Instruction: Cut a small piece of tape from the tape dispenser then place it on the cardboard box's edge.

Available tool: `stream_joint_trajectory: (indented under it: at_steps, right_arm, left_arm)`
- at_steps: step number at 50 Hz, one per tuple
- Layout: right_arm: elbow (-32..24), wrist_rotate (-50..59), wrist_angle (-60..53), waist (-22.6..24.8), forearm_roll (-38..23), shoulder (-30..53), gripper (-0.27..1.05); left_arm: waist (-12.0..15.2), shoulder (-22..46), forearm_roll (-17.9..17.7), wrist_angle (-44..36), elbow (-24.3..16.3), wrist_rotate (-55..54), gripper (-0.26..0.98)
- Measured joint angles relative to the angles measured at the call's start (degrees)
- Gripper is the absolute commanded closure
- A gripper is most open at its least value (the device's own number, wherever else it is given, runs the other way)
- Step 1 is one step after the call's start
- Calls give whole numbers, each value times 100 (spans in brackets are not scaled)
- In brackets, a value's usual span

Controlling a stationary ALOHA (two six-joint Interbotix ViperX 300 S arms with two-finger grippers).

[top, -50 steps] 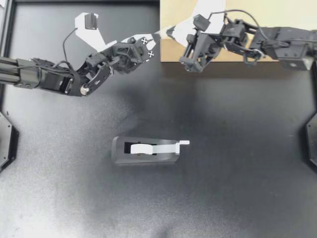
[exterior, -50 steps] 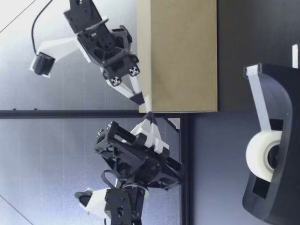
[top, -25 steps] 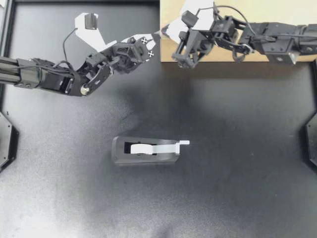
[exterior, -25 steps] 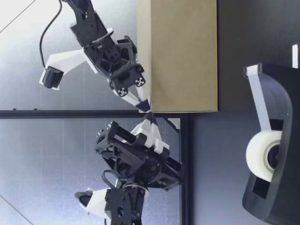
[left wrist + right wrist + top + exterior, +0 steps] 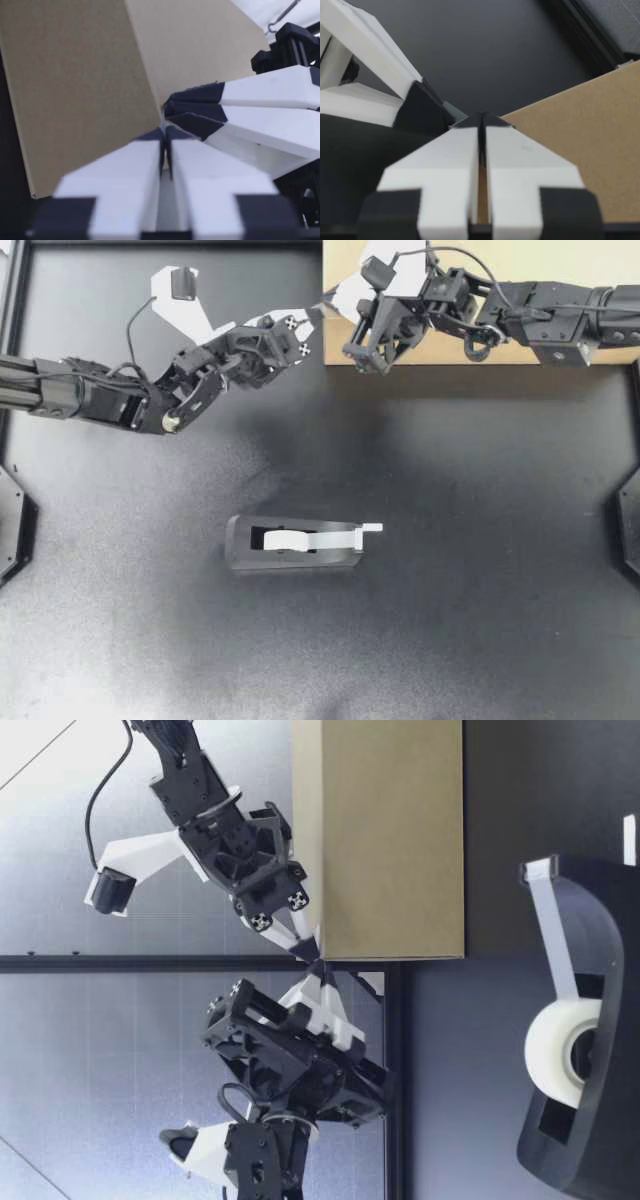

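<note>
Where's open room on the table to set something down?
Free: the black tabletop between the black tape dispenser and the brown cardboard box, and everywhere beside the dispenser. Crowded: the box's corner, where my left claw and right claw meet.

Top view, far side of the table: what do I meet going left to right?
left gripper → right gripper → cardboard box

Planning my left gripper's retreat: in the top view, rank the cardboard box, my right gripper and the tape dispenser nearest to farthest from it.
1-2. Right gripper and cardboard box, both at the tips of the left gripper, by the box's corner: too close to call.
3. Tape dispenser, mid-table, farthest.
</note>
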Motion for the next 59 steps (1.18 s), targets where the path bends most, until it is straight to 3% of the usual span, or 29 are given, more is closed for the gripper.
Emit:
stream_joint_trajectory:
  at_steps: [7,18,29,36,47,59]
  right_arm:
    - [-9,9,-9,0,0,-9,84]
    - [-105,35,-9,-18,0,-44,84]
    - [-97,62,18,114,0,-554,84]
    - [167,62,35,598,9,-1134,84]
    - [791,158,35,1406,62,-1925,84]
    - [1512,483,-167,2232,70,-2566,84]
  left_arm:
    - [9,0,0,9,44,9,28]
    - [-44,-97,9,0,229,44,31]
    - [-360,-527,62,9,650,448,32]
    - [-615,-940,264,9,940,1063,33]
    - [-1134,-1731,914,9,1389,2760,33]
    - [-1600,-2303,1318,9,1547,4131,33]
